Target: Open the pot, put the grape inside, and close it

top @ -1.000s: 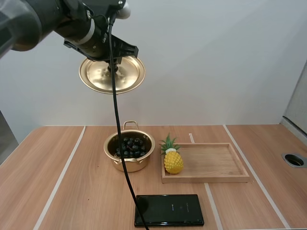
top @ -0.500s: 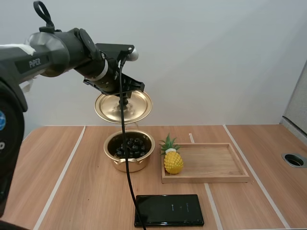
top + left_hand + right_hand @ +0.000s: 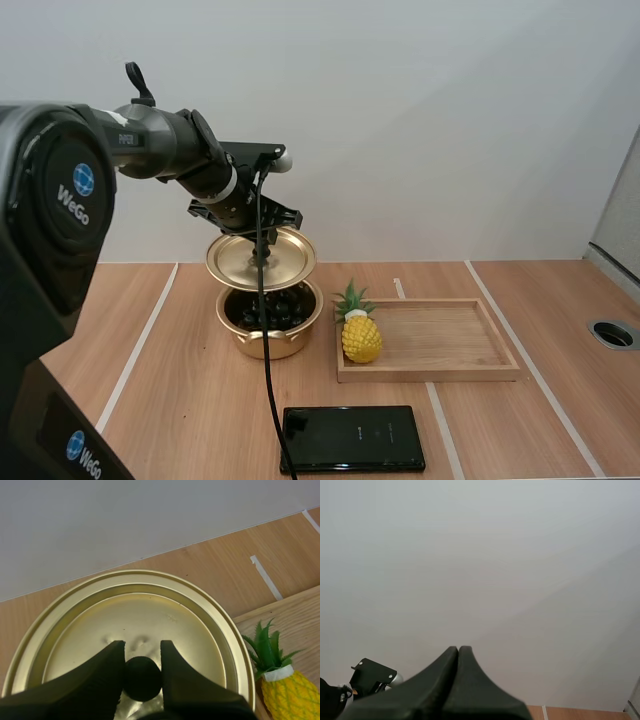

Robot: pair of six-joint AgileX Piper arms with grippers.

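A gold pot (image 3: pixel 270 320) stands on the table with a bunch of dark grapes (image 3: pixel 270 305) inside it. Just above its rim hangs the gold lid (image 3: pixel 261 258), nearly level. My left gripper (image 3: pixel 258 236) is shut on the lid's black knob (image 3: pixel 142 678), one finger on each side, with the lid (image 3: pixel 135 630) spread out beneath them. My right gripper (image 3: pixel 458 650) is shut on nothing, its fingers together as one dark wedge before a pale wall.
A wooden tray (image 3: pixel 440 340) lies right of the pot, with a toy pineapple (image 3: pixel 360 330) standing at its left end; the pineapple (image 3: pixel 285 690) also shows beside the lid. A black phone (image 3: pixel 352 438) lies near the front edge. A round hole (image 3: pixel 614 334) is at the far right.
My left arm has brought the lid down and to the right, from high above the table to just over the pot. The pot, grapes, pineapple and phone have not moved.
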